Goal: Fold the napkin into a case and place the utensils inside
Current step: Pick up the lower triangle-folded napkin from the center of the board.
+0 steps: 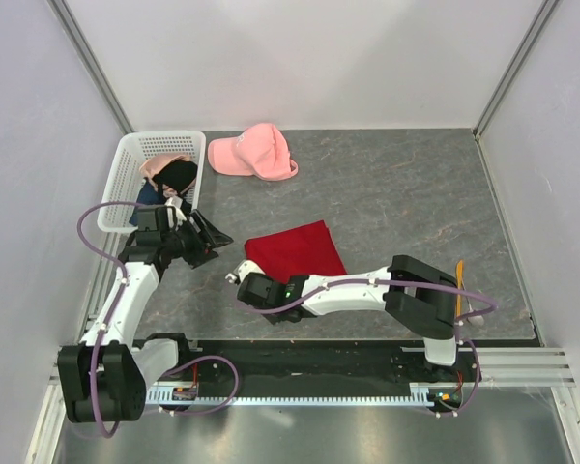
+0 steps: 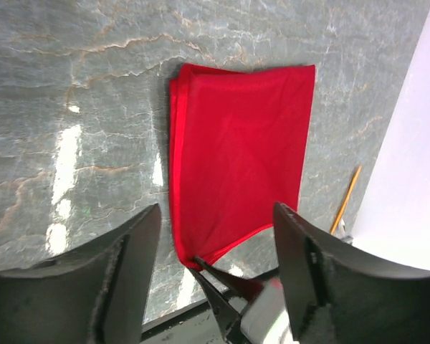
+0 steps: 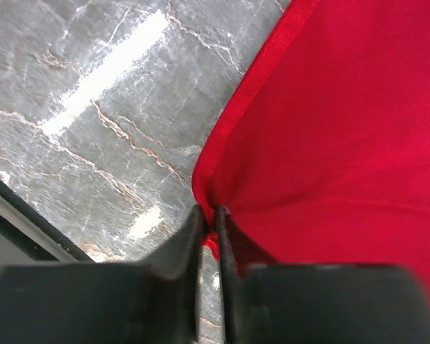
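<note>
The red napkin (image 1: 295, 249) lies folded in layers on the grey table, near the middle. My right gripper (image 1: 252, 284) is shut on its near left corner, which shows pinched between the fingers in the right wrist view (image 3: 209, 223). In the left wrist view the napkin (image 2: 236, 150) is a folded rectangle with the right gripper's tips at its near corner. My left gripper (image 1: 213, 239) is open and empty, left of the napkin and apart from it (image 2: 215, 244). An orange utensil (image 1: 459, 285) lies at the right of the table; it also shows in the left wrist view (image 2: 346, 197).
A pink cap (image 1: 254, 153) lies at the back of the table. A white basket (image 1: 126, 179) at the back left holds black, blue and pink garments. The table's near edge and a metal rail run along the bottom.
</note>
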Controlling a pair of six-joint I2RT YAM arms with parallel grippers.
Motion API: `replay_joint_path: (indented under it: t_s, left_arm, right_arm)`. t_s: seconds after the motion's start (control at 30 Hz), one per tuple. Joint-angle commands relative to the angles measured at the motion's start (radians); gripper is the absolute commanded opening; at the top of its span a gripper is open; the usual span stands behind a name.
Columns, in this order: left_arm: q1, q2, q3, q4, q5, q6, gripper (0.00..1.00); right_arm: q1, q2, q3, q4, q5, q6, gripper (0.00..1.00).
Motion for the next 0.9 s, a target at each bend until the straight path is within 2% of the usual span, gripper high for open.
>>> replay_joint_path:
  t_s: [0.0, 0.13, 0.23, 0.3, 0.33, 0.43, 0.63, 0.87]
  left_arm:
    - [0.000, 0.052, -0.031, 0.065, 0.078, 0.004, 0.74]
    - [-0.030, 0.065, -0.039, 0.099, 0.063, -0.011, 0.76]
    - [-0.131, 0.096, -0.031, 0.126, 0.014, -0.040, 0.77]
    - [-0.180, 0.113, -0.033, 0.154, -0.037, -0.080, 0.78]
    - [-0.190, 0.136, -0.040, 0.192, -0.043, -0.105, 0.78]
    - [-0.211, 0.177, -0.046, 0.224, -0.065, -0.142, 0.78]
    - [-0.245, 0.196, -0.048, 0.252, -0.152, -0.163, 0.79]
    - [-0.250, 0.279, -0.045, 0.301, -0.148, -0.186, 0.78]
  right_arm:
    - [0.004, 0.007, -0.012, -0.055, 0.120, 0.036, 0.02]
    - [-0.009, -0.072, -0.026, -0.003, 0.031, 0.057, 0.00]
    - [-0.049, -0.166, -0.081, 0.082, -0.101, 0.105, 0.00]
    - [-0.075, -0.229, -0.139, 0.143, -0.165, 0.153, 0.00]
    - [-0.107, -0.252, -0.162, 0.171, -0.240, 0.171, 0.00]
    - [-0.166, -0.342, -0.274, 0.289, -0.337, 0.253, 0.00]
    - [-0.261, -0.462, -0.443, 0.431, -0.435, 0.350, 0.00]
    - [-0.327, -0.546, -0.537, 0.510, -0.508, 0.411, 0.00]
